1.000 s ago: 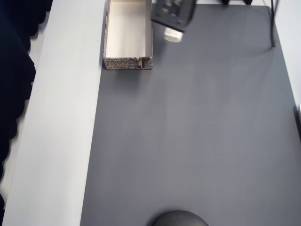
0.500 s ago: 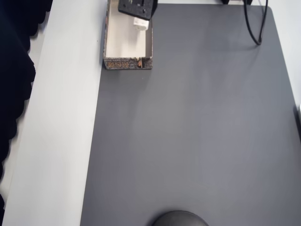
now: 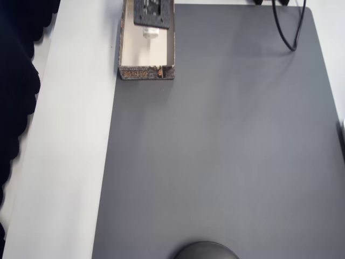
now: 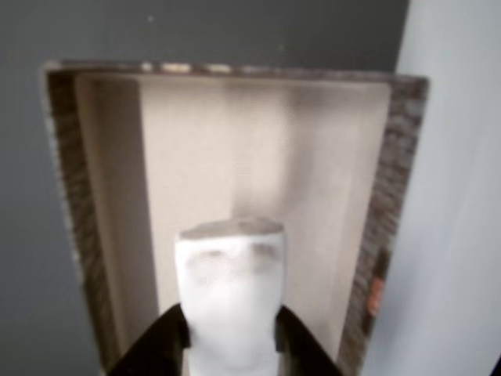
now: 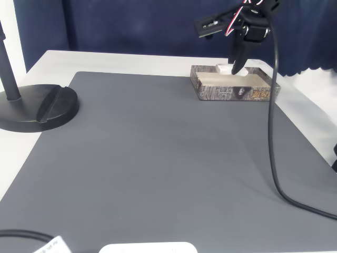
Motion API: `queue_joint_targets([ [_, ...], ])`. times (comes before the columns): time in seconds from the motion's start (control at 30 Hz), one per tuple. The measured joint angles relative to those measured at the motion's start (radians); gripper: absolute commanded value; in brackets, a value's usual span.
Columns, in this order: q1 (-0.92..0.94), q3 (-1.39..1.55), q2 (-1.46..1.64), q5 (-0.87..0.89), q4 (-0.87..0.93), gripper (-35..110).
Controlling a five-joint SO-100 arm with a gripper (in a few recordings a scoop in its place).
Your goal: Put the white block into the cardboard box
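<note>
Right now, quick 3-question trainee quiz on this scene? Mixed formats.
1. True or false: the gripper is shut on the white block.
2. In the overhead view, the white block is over: A) the grey mat, B) the cardboard box, C) the white table.
3. Fill in: the box's inside is ____-white.

Key: 1 true; 2 B; 3 cream.

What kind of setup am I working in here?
Probably a lab or hobby robotics bench: a dark grey mat on a white table, a dark blue curtain behind, and a black stand base. The gripper holds the white block over the cardboard box.
</note>
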Motion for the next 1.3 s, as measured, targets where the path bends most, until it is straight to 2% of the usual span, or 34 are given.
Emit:
queue_joint_targets([
  [0.37, 0.021, -0.13, -0.127, 0.017, 0.0, -2],
  [1.17, 0.021, -0.179, -0.221, 0.015, 0.0, -2],
  [1.3, 0.021, -0.179, -0.221, 0.015, 0.0, 6],
])
